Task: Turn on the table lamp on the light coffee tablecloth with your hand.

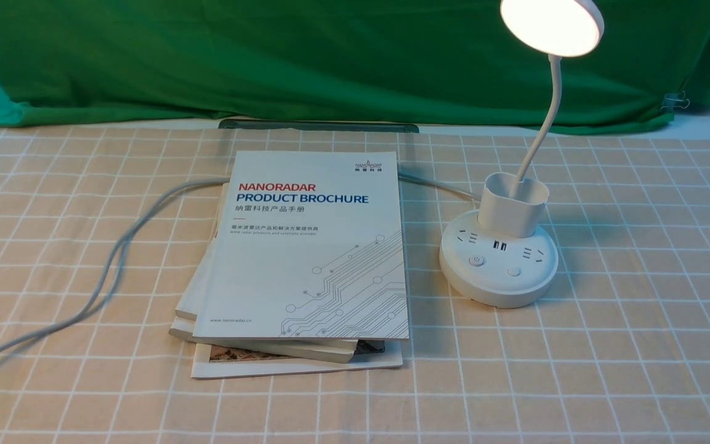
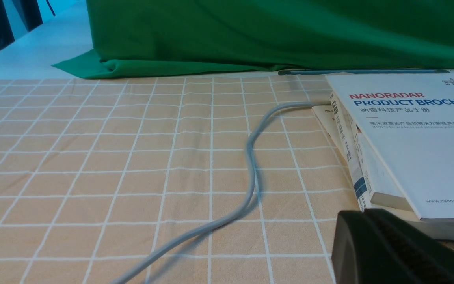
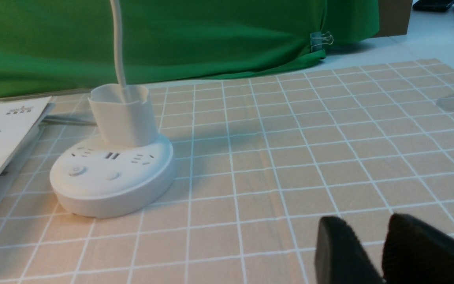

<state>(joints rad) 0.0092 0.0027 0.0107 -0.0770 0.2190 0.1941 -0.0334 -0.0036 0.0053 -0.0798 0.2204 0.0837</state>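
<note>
Light coffee tablecloth (image 1: 638,370) bears our table lamp (image 1: 500,265), just beside the brochure (image 1: 306,246) — its head glows, so we judge the task done. Our right gripper (image 3: 363,236) stands parted, gripping nothing; our left gripper (image 2: 369,221) is closed, empty — nothing seems left.

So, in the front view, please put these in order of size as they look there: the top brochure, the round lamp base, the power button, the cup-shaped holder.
1. Top brochure
2. Round lamp base
3. Cup-shaped holder
4. Power button
</note>
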